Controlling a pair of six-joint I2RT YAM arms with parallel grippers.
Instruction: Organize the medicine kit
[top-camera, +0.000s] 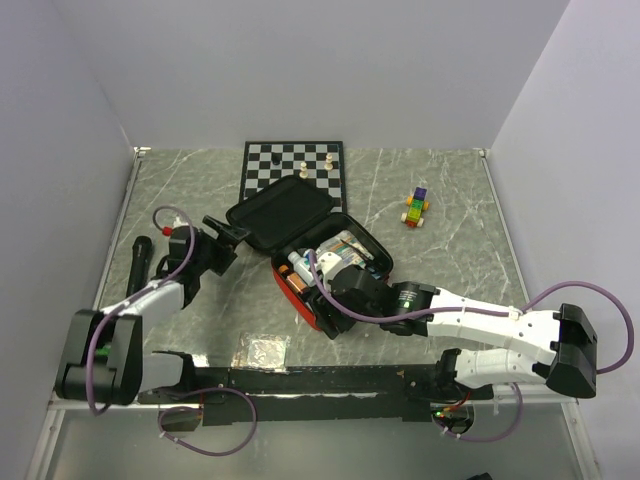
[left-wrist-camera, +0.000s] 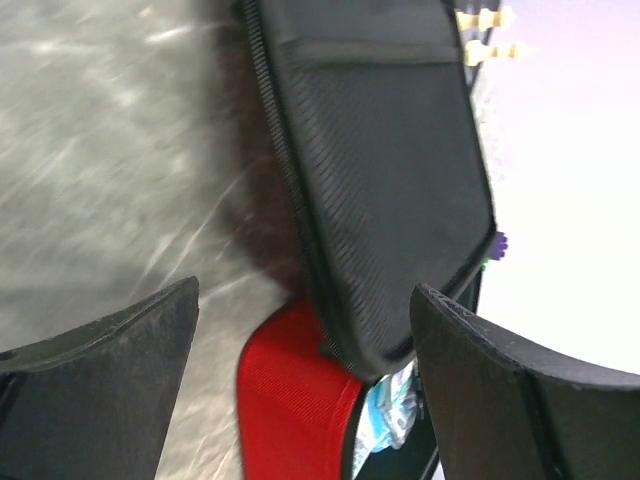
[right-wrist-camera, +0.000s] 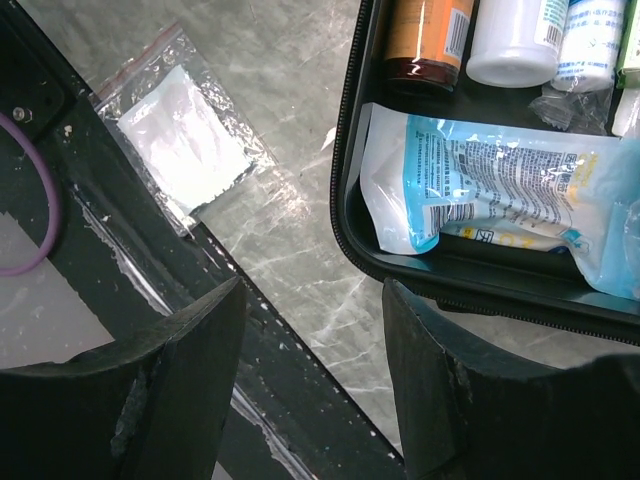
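Observation:
The medicine kit lies open in the middle of the table, its black-lined lid (top-camera: 285, 212) raised and its red base (top-camera: 298, 295) towards me. Inside are a blue-and-white packet (right-wrist-camera: 500, 190), an amber bottle (right-wrist-camera: 425, 40) and a white bottle (right-wrist-camera: 520, 40). My left gripper (top-camera: 228, 235) is open and empty just left of the lid; its wrist view shows the lid lining (left-wrist-camera: 380, 180) and red shell (left-wrist-camera: 295, 400) between the fingers (left-wrist-camera: 100, 390). My right gripper (top-camera: 330, 300) is open and empty over the kit's near corner (right-wrist-camera: 400, 255).
A clear zip bag with a white pad (top-camera: 263, 350) lies near the front edge, also in the right wrist view (right-wrist-camera: 185, 135). The chessboard (top-camera: 293, 170) with a few pieces lies behind the kit. A coloured block toy (top-camera: 417, 208) is at the right, a black cylinder (top-camera: 137, 262) at the left.

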